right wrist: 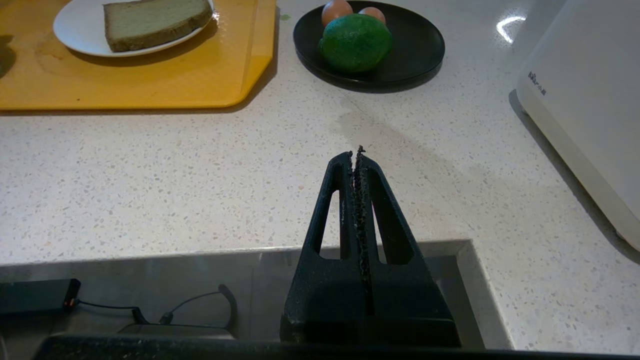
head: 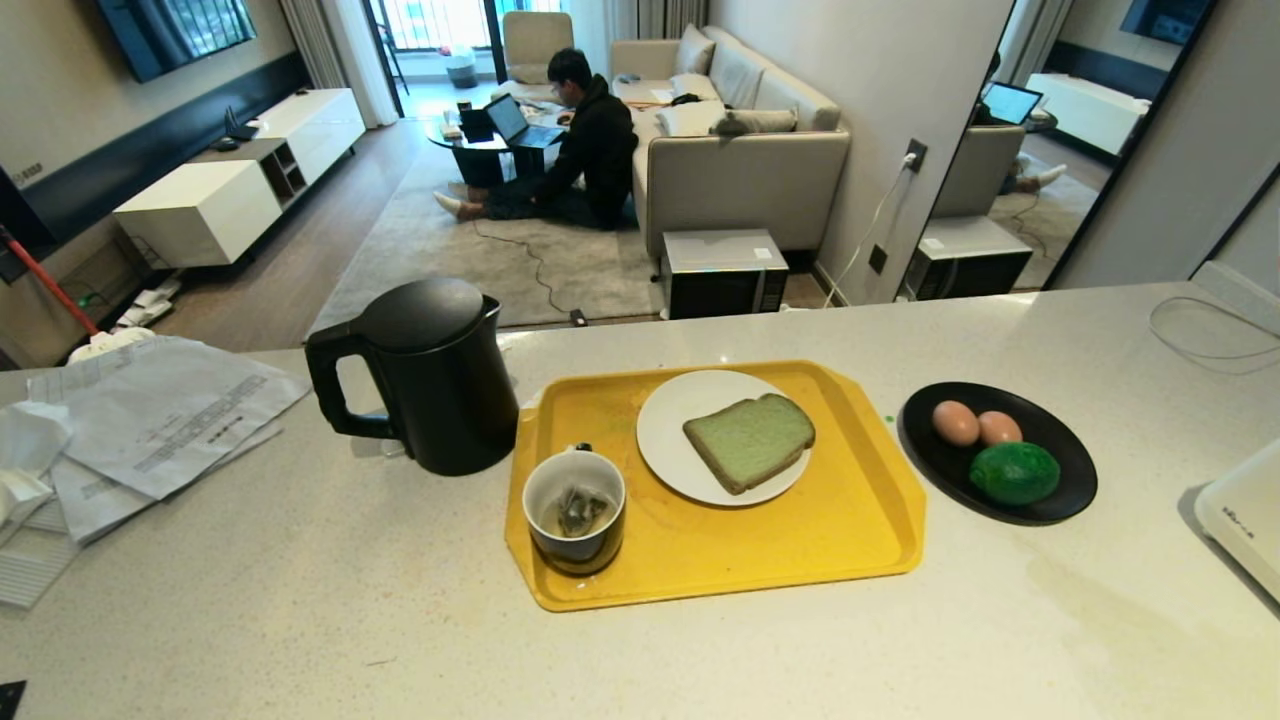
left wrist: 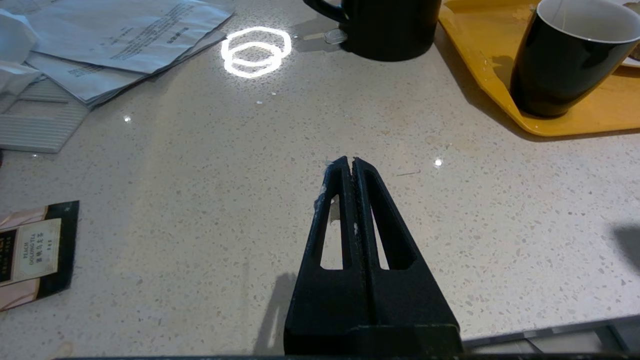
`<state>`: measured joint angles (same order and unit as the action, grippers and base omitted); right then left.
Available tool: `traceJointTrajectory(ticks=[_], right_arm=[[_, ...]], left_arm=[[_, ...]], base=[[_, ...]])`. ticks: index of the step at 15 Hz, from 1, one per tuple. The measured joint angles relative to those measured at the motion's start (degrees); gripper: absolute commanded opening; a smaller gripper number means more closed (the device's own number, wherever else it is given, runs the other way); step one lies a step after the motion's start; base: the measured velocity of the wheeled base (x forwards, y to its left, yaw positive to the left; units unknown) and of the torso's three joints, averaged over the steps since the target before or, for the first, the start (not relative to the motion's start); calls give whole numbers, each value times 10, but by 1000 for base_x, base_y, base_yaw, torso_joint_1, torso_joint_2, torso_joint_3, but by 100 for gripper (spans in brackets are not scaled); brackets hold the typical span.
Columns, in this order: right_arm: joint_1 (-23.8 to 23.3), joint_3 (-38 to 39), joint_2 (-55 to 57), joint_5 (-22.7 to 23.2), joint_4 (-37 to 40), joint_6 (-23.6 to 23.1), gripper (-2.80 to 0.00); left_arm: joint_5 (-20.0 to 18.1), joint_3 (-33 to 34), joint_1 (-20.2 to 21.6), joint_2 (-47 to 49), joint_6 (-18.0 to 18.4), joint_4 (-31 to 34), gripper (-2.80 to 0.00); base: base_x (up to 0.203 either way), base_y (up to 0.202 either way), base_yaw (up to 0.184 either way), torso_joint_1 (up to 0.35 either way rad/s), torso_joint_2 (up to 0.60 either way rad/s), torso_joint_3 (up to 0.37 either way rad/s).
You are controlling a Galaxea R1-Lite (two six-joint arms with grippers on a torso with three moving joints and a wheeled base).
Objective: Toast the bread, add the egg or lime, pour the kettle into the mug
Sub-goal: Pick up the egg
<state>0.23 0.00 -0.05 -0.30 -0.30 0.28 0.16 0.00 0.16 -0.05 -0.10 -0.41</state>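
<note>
While nothing is being held, the left gripper [left wrist: 351, 162] hangs over bare counter [head: 300, 620] with its fingers pressed together, and the right gripper [right wrist: 356, 152] does the same near the counter's front edge, empty too. Neither shows in the head view. Nearest in that view, at lower centre, the mug [head: 575, 510] stands on the front left corner of a yellow tray [head: 800, 560], a tea bag inside it. Behind it on the tray, a white plate [head: 670, 420] carries the bread [head: 750, 440]. At centre left, touching the tray's left edge, stands the kettle [head: 430, 375]. At right, a black dish [head: 1070, 490] holds the lime [head: 1014, 473] with two eggs [head: 956, 422] behind it. Papers [head: 150, 420] lie at far left. Farther back, a person [head: 595, 150] sits on the floor by a sofa [head: 740, 170].
</note>
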Motion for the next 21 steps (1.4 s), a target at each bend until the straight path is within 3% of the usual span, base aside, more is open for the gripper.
traceJointTrajectory(ticks=[21], right_arm=[[0,0,0,0,0,0,-280]], left_arm=[[0,0,0,0,0,0,-280]], base=[[0,0,0,152,-278,-129]])
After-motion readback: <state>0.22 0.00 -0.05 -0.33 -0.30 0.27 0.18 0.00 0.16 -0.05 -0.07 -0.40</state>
